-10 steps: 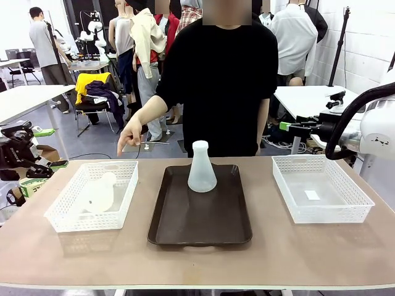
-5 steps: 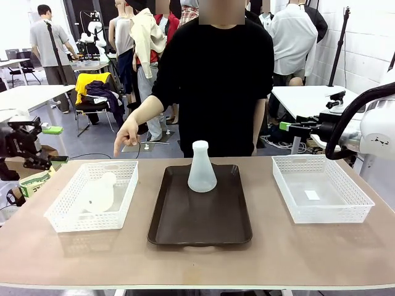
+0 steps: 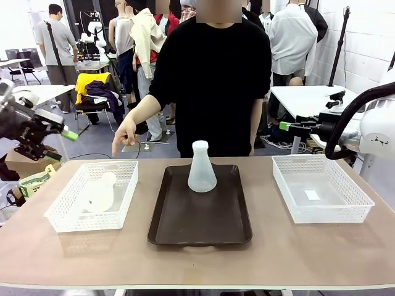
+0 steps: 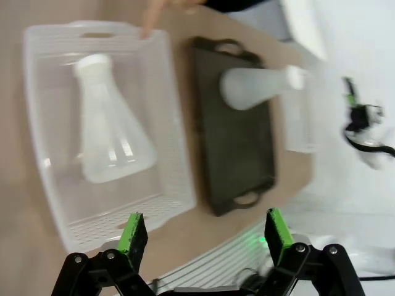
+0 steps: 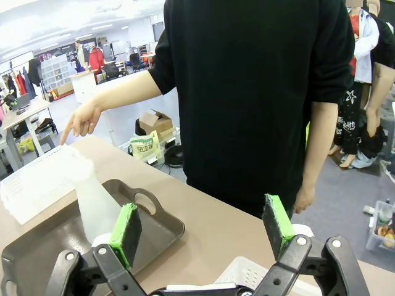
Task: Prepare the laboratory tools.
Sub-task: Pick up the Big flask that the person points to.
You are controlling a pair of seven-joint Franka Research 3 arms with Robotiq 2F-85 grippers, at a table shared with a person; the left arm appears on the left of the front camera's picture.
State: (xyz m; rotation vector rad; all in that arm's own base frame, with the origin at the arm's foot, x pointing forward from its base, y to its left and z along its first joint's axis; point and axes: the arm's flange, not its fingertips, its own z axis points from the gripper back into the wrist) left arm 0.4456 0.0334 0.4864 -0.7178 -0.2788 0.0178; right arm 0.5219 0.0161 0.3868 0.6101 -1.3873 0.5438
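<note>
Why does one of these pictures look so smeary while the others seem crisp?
Left wrist view: blurred throughout, the flask in the basket and the tray smeared. Front view: sharp and evenly lit, only the left gripper slightly soft. Right wrist view: crisp on the person.

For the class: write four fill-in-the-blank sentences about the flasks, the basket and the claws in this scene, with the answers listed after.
One flask stands ____ on the brown tray.
The other flask lies on its side in the white basket on the robot's ____.
The person's hand points one ____ toward that basket.
The left claw and the right claw are both ____.
Answers: upright; left; finger; open.
</note>
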